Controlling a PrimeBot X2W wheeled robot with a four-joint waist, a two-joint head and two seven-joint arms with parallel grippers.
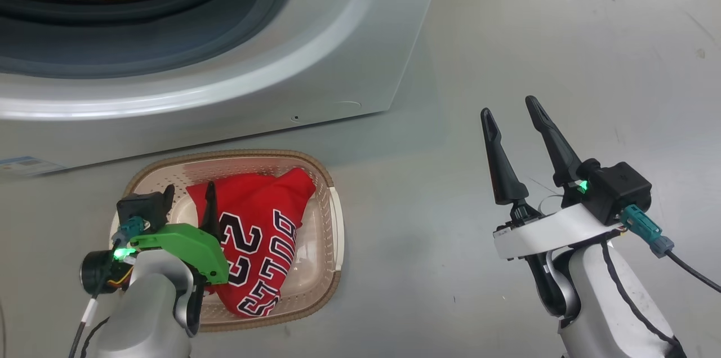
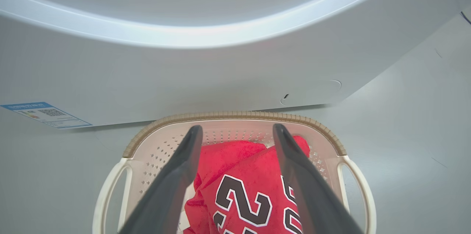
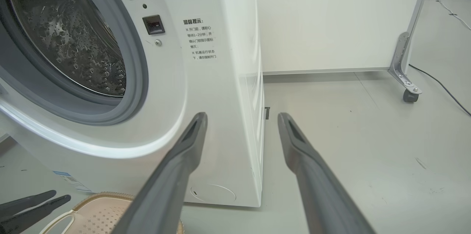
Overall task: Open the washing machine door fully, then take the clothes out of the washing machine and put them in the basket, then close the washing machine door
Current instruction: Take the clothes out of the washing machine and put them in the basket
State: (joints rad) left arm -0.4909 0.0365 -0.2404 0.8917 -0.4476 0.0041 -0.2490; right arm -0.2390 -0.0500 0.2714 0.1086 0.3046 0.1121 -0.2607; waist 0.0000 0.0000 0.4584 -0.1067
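The white washing machine (image 1: 315, 37) stands at the top left, its grey gasket and steel drum (image 3: 73, 42) uncovered; the washing machine door is out of view. On the floor before it sits the cream basket (image 1: 332, 217) with a brown rim. A red jersey (image 1: 259, 234) with white-and-dark lettering, one of the clothes, lies inside. My left gripper (image 1: 190, 189) hangs open just over the basket, the jersey (image 2: 243, 190) lying loose below its fingers (image 2: 176, 175). My right gripper (image 1: 508, 107) is open and empty above the bare floor to the right, near the machine's front right corner (image 3: 254, 134).
A blue label (image 2: 44, 113) is stuck low on the machine's front. Behind the machine's right side stands a white panel on a metal leg with a caster (image 3: 408, 94), and a black cable (image 3: 441, 87) runs across the grey floor.
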